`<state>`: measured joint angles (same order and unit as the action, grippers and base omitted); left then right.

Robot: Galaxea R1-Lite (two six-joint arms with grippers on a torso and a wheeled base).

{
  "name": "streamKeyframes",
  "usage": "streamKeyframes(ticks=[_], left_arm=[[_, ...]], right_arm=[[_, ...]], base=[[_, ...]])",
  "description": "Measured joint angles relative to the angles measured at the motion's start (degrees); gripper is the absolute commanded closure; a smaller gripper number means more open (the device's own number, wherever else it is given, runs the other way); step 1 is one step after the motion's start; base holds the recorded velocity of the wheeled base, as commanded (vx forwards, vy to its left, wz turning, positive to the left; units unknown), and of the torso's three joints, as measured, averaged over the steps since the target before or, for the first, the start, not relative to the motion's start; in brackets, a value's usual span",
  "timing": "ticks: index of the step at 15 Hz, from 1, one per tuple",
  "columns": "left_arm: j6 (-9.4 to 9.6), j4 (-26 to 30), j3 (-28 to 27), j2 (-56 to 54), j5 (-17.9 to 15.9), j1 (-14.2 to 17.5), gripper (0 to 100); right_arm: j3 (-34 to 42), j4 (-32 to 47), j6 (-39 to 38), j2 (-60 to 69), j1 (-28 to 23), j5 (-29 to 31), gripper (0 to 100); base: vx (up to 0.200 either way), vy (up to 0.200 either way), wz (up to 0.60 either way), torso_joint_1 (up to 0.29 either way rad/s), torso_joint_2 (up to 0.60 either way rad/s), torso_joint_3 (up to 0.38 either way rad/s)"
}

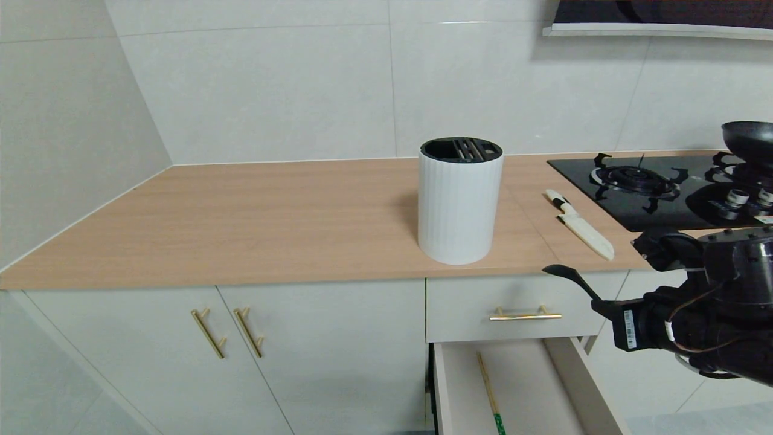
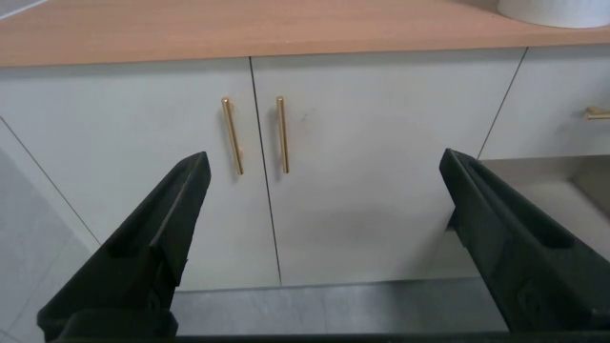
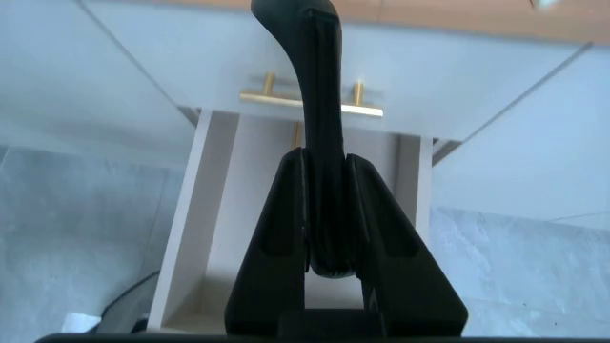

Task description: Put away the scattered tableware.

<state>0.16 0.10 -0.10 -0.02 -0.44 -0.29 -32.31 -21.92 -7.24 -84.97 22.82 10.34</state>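
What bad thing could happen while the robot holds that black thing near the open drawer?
The right gripper pinches the black utensil by one end only, so it might tip or slip out. It could also miss the open drawer and hit its wall. The knife lies near the front edge of the counter, close to that arm; a bump might knock it off.
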Motion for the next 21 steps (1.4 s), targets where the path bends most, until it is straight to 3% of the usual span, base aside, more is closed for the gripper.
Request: streamKeyframes(ticks=[11, 21], left_arm=[[0.02, 0.00, 0.00, 0.00, 0.00, -0.01, 0], [0.02, 0.04, 0.00, 0.00, 0.00, 0.00, 0]], right_arm=[[1.11, -0.44, 0.07, -0.80, 0.00, -0.13, 100], [1.11, -0.49, 0.05, -2.02, 0.00, -0.07, 100]], base=[[0.000, 0.000, 0.00, 0.000, 0.00, 0.000], [0.000, 0.000, 0.00, -0.170, 0.43, 0.248]])
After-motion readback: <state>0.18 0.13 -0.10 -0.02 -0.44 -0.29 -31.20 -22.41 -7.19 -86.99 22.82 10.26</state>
